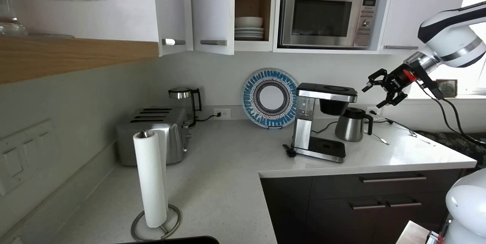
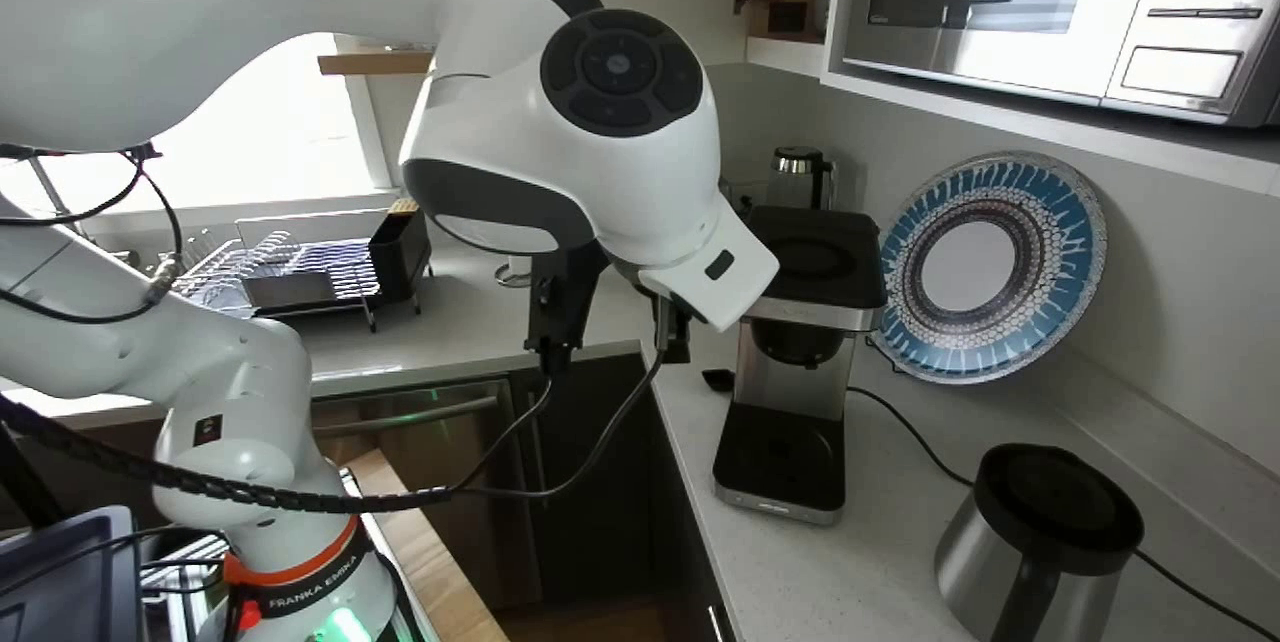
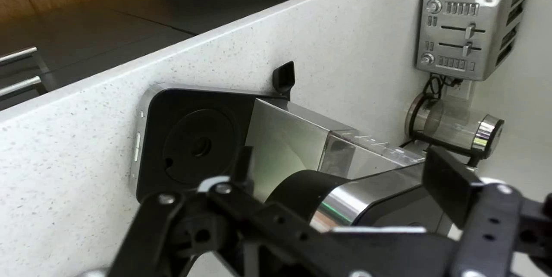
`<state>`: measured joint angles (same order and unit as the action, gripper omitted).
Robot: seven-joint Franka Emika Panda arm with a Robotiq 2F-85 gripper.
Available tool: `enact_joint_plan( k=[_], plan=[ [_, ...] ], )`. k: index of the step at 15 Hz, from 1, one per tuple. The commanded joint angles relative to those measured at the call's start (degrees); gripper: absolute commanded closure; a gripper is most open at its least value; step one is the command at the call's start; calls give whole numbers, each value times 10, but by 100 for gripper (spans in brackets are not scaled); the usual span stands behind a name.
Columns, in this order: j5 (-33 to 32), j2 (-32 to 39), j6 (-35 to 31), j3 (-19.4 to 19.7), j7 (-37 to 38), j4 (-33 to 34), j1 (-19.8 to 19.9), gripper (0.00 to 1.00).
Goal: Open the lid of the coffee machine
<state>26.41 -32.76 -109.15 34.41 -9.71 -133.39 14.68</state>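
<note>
In an exterior view we see the toaster [image 1: 172, 137] at nine o'clock and the patterned plate [image 1: 270, 97] at ten, both read from the coffee machine [image 1: 303, 130], which stands on the counter [image 1: 220, 164]. We find its lid [image 1: 327, 87] flat across the top, at twelve. The steel carafe [image 1: 347, 127] is near the machine at three; at two, the gripper [image 1: 372, 97] hangs in the air, apart from the lid, its fingers [image 3: 448, 187] spread wide.

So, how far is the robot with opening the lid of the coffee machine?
Done: no opening visible yet; the lid lies shut on the coffee machine in both exterior views. In hand: perhaps the approach; the gripper hangs open and empty, apart from the lid. Remaining: reaching and lifting it.
</note>
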Motion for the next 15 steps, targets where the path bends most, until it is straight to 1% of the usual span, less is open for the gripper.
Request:
enact_joint_plan(
  k=[1,4,5,7,9,11,15],
  plan=[
    [10,11,5,-12,-9,4,16,0],
    [10,13,5,-12,-10,6,16,0],
    [18,25,-6,-14,9,16,19,0],
    [40,45,-6,0,4,40,13,0],
    [58,63,-11,6,2,55,15,0],
    [90,84,-6,17,6,74,10,0],
    [149,129,-15,21,-1,102,13,0]
  ],
)
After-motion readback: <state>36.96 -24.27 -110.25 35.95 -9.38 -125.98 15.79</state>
